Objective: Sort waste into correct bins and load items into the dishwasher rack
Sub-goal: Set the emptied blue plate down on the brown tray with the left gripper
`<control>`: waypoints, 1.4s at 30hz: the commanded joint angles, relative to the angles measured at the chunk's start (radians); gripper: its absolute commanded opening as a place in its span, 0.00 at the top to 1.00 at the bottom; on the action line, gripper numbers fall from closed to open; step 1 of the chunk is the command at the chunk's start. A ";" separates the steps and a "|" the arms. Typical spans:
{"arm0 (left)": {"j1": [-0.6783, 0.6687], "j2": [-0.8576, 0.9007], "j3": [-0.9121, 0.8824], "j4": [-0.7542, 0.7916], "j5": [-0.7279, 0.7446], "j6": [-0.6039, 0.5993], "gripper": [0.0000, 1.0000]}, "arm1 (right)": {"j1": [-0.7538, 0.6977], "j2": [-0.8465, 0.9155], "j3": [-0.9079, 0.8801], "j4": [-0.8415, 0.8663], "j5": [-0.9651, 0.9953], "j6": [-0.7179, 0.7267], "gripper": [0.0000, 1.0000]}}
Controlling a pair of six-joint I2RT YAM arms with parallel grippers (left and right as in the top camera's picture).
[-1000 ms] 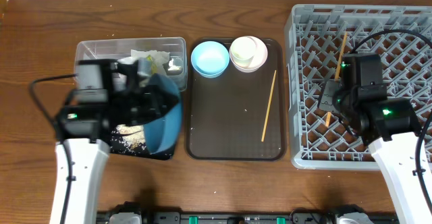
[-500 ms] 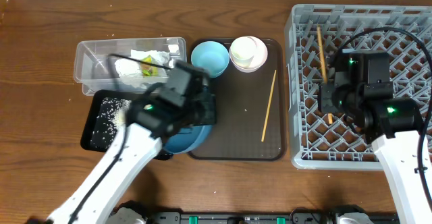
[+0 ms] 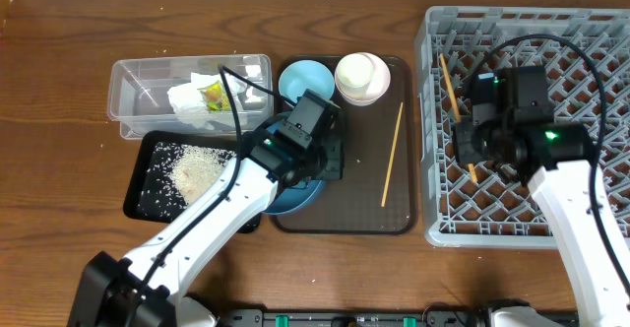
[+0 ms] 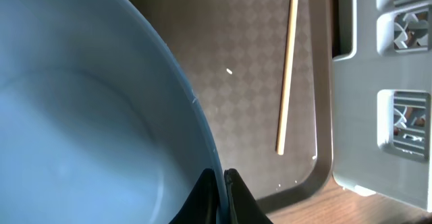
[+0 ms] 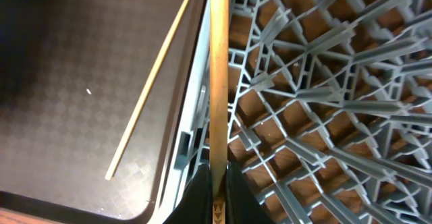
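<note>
Overhead, my left pincer clamps the rim of the blue plate over the brown tray, at its left edge; my right pincer grips a chopstick above the grey rack. A second chopstick lies on the tray.

Overhead, bright even light on the table, shadows faint and soft-edged. Left wrist view: the blue plate looms soft and out of focus at left, tiny glints on the brown tray lower right. Right wrist view: centre chopstick slightly blurred, rack crisp.
</note>
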 commanded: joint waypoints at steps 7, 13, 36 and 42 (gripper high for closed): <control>-0.008 0.020 0.027 0.071 0.016 -0.013 0.94 | -0.006 0.041 0.001 0.000 -0.007 -0.016 0.96; -0.008 0.015 0.027 0.071 0.016 -0.008 0.94 | -0.006 0.041 0.001 0.001 -0.007 -0.015 0.96; -0.087 -0.069 0.093 0.019 -0.015 0.014 0.94 | -0.006 0.041 0.001 0.007 -0.007 0.000 0.96; -0.140 -0.010 0.092 0.028 -0.115 0.014 0.94 | -0.006 0.041 0.001 0.007 -0.007 0.015 0.96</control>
